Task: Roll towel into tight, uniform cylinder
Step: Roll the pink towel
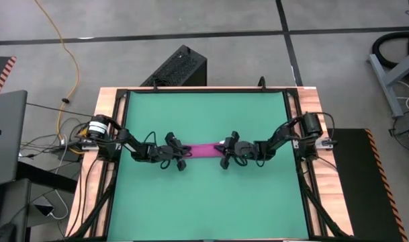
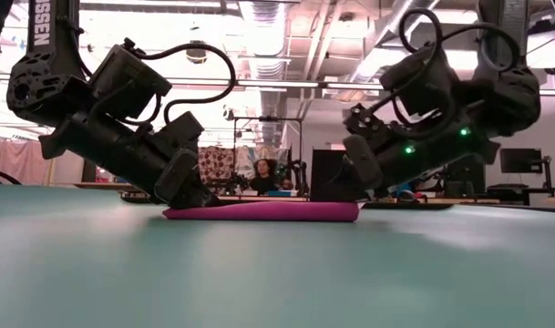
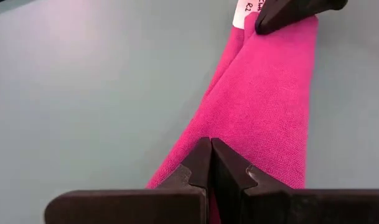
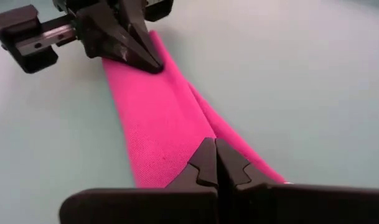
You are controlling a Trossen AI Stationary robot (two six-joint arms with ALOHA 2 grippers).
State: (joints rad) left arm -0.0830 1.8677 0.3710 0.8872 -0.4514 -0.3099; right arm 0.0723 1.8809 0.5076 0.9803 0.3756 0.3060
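At the middle of the green mat [image 1: 204, 195] lies the towel [image 1: 203, 149], folded into a long, narrow magenta strip that runs from nine o'clock to three o'clock in the high view. From table height it shows as a low, flat band resting on the mat [image 2: 263, 211], not a round roll. A fold line runs lengthwise along it, seen from both wrist cameras [image 3: 264, 99] [image 4: 158, 118]. A small white tag [image 3: 244, 12] sits at the end toward three o'clock. The left hand [image 1: 178, 153] presses down on the nine o'clock end of the strip, its two fingers closed tight together with their tips on the cloth [image 3: 211, 163]. The right hand [image 1: 225, 152] rests on the three o'clock end, its fingers likewise closed together on the fabric [image 4: 215, 158]. Whether either pinches cloth between the tips cannot be told. Both arms reach inward from the sides of the bench [image 1: 110, 97], whose wooden edge frames the mat. Beyond it, at twelve o'clock, a black box [image 1: 177, 67] stands on the grey floor [image 1: 231, 54], with a yellow cable [image 1: 68, 57] toward ten o'clock.
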